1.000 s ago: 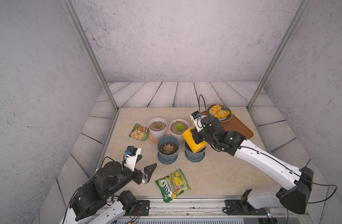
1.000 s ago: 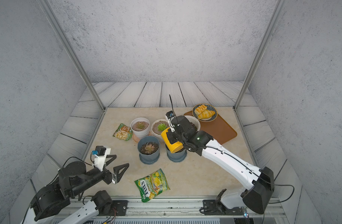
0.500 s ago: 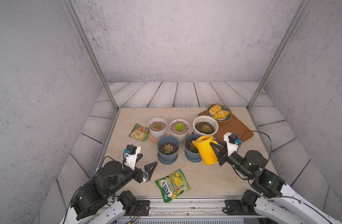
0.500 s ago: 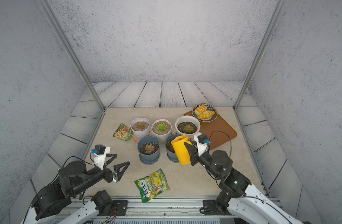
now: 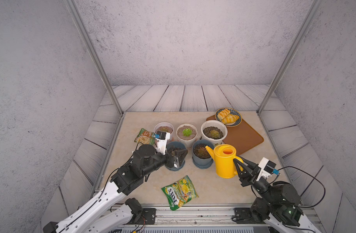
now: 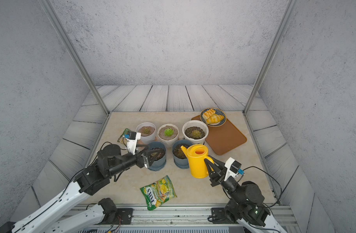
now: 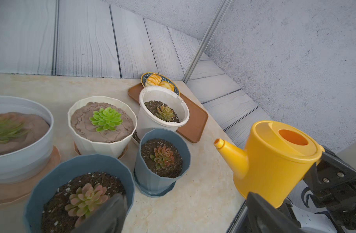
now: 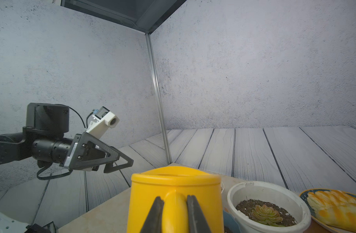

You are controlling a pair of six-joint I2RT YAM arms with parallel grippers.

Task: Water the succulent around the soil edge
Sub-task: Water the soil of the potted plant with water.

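A yellow watering can [image 5: 224, 163] [image 6: 198, 161] stands upright at the front right. Its spout reaches the rim of the right blue pot [image 5: 201, 161], which holds a reddish succulent [image 7: 162, 156]. My right gripper [image 5: 238, 161] [image 8: 174, 198] is shut on the can's handle. My left gripper [image 5: 181, 156] [image 7: 185, 195] is open and empty. It hangs over the near rim of the left blue pot [image 7: 51, 181]. This pot's pink succulent [image 7: 86, 199] is partly hidden by one finger.
Three pale pots stand behind: one by the left wrist [image 5: 164, 128], a ribbed one with a green succulent [image 5: 186, 133] and a white one [image 5: 213, 132]. A brown tray [image 5: 247, 139] carries a pastry plate [image 5: 228, 117]. Snack bags lie at the front [image 5: 180, 191] and left [image 5: 144, 136].
The right arm pulled back from over the right blue pot, and the can went from tilted to upright at the front right. The left arm reached forward to the left blue pot.
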